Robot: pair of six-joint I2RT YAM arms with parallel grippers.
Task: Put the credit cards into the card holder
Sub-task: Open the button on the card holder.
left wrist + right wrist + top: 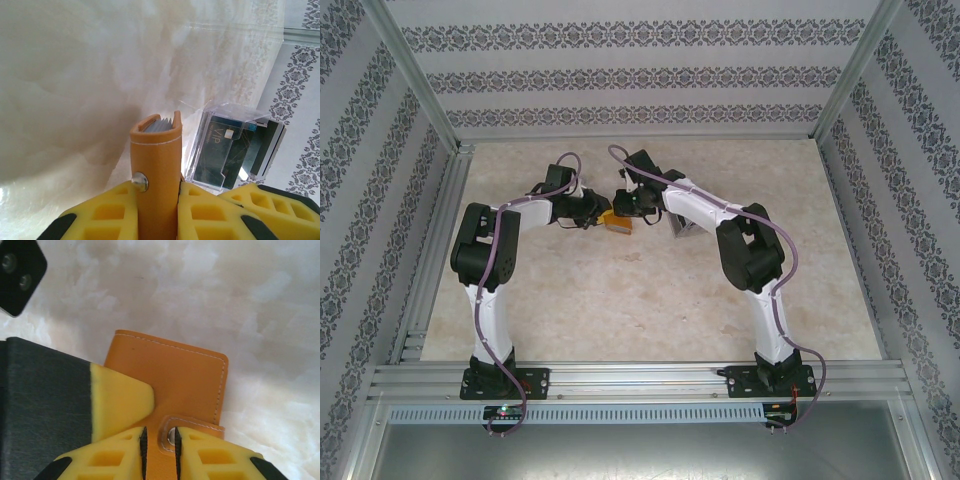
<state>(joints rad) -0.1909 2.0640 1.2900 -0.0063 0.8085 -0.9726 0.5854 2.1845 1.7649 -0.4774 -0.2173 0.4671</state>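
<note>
The card holder (156, 165) is an orange-tan wallet, and my left gripper (156, 200) is shut on it, holding it edge-on with the snap dot (140, 181) beside the left finger. Pale grey edges of plastic sleeves (160, 123) show inside its open top end. In the right wrist view the card holder (180, 377) shows its flat face. My right gripper (160, 440) is open by a narrow gap that straddles the snap tab (172, 436). A left finger (120, 400) presses on that face. From above, both grippers meet at the card holder (618, 223) at mid-table.
A clear plastic stand (227, 150) holding dark cards marked VIP sits just right of the card holder, seen from above as a grey block (682, 228) by the right arm. Patterned walls enclose the pale marbled table (620, 300).
</note>
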